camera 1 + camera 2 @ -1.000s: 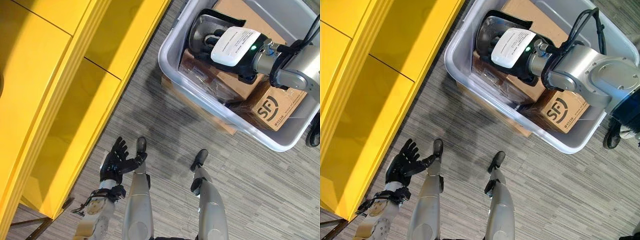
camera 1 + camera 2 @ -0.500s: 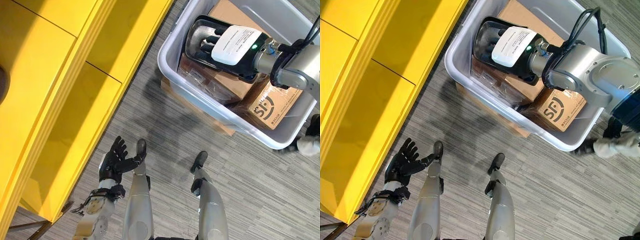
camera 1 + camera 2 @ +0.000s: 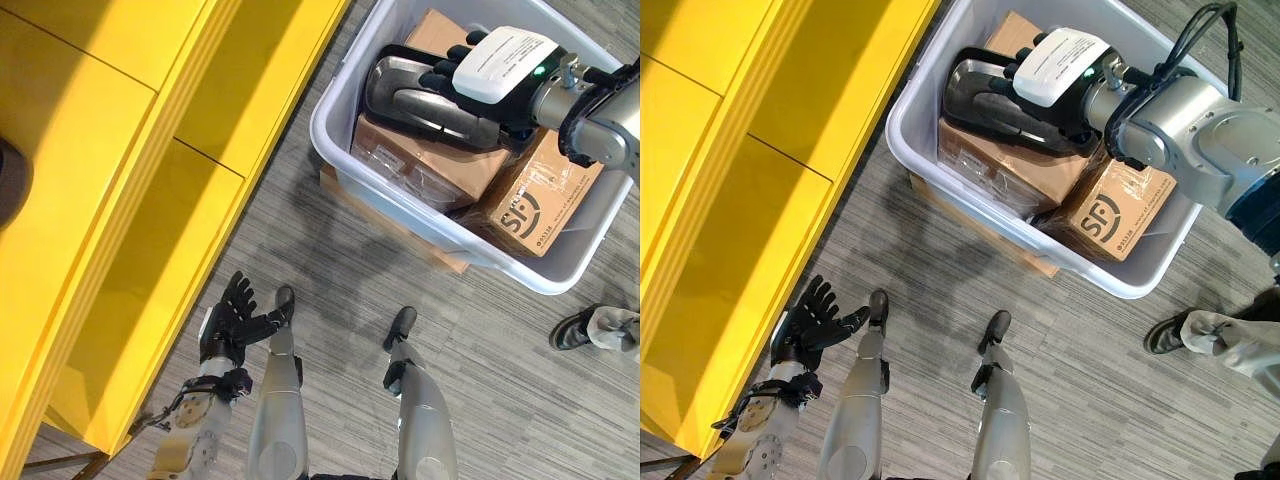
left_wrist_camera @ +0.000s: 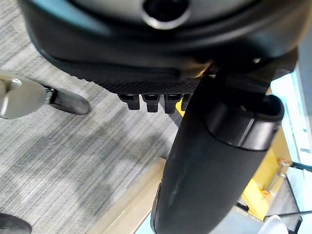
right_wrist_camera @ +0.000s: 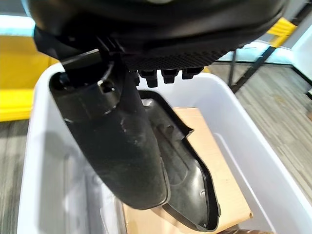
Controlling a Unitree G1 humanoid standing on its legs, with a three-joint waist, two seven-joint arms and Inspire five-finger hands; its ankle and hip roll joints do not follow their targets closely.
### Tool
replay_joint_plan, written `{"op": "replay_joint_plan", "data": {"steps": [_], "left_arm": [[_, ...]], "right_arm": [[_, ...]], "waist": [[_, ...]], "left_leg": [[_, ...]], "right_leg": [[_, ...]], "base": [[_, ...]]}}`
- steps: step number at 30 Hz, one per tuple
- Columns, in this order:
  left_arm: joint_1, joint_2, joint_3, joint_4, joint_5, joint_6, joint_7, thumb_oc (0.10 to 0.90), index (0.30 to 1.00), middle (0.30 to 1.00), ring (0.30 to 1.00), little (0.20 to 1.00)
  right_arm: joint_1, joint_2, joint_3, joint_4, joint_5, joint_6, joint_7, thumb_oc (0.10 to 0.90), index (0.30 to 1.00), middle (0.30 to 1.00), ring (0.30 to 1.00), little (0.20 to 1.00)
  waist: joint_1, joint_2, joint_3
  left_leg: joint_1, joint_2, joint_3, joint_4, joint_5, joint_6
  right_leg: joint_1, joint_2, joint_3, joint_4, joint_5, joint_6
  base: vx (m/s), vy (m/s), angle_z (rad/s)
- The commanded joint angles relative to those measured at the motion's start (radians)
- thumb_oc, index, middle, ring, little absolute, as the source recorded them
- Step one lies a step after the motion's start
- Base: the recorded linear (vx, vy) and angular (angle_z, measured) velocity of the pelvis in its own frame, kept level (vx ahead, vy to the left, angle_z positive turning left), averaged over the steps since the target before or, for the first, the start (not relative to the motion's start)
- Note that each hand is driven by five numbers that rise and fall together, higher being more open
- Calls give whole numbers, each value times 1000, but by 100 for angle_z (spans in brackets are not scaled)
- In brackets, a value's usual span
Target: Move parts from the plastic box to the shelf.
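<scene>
Status in the left eye view: your right hand [image 3: 470, 85] lies over the black moulded part [image 3: 400, 85] in the grey plastic box [image 3: 345, 165], fingers laid straight along the part's top rather than curled round it. A second ago the hand sat squarely over the part; it has since drawn back toward the box's far rim, so more of the part is exposed. Treat the grasp as over. The part rests on the wrapped cardboard boxes [image 3: 420, 165] beside a printed carton [image 3: 535, 195]. Your left hand [image 3: 232, 322] hangs spread and empty beside the yellow shelf [image 3: 120, 180].

Right eye view: a person's shoe [image 3: 1165, 335] has come in near the box; keep clear of it.

Left wrist view: thumb and fingertips stand apart over carpet; nothing held.

Right wrist view: the thumb overlaps the part's rim; fingers extended, no closure visible. Expect the open hand to draw away, leaving the part.
</scene>
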Motion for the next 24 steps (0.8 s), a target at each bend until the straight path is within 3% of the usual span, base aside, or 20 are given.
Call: {"op": "replay_joint_plan", "data": {"steps": [1, 11, 19, 24], "left_arm": [[28, 16, -10, -96, -22, -76, -1, 900, 1000, 1000, 1000, 1000], [28, 10, -2, -90, -27, -74, 1, 900, 1000, 1000, 1000, 1000], [21, 5, -5, -90, -36, -76, -2, 900, 1000, 1000, 1000, 1000], [14, 6, -10, -93, -44, -75, 4, 900, 1000, 1000, 1000, 1000]], "right_arm": [[-171, -56, -2, 16, 87, 38, -64, 900, 1000, 1000, 1000, 1000], [-97, -62, -82, 1, 121, 39, -66, 900, 1000, 1000, 1000, 1000], [2, -39, -212, 27, 221, 53, -81, 900, 1000, 1000, 1000, 1000], [112, 12, -364, 44, 316, 64, -111, 900, 1000, 1000, 1000, 1000]], "waist": [[-15, -1, -5], [-21, -2, -5], [-24, -2, -7], [-23, 2, -12]], "left_leg": [[129, 69, 4, -33, -74, -45], [147, 66, 8, -31, -75, -43], [168, 62, 16, -28, -82, -40], [175, 61, 16, -27, -87, -37]], "right_leg": [[68, -40, 32, 11, -43, 60], [91, -42, 38, -5, -36, 62], [112, -43, 42, -15, -32, 63], [121, -39, 45, -21, -32, 64]], "base": [[0, 0, 0], [0, 0, 0], [0, 0, 0], [0, 0, 0]]}}
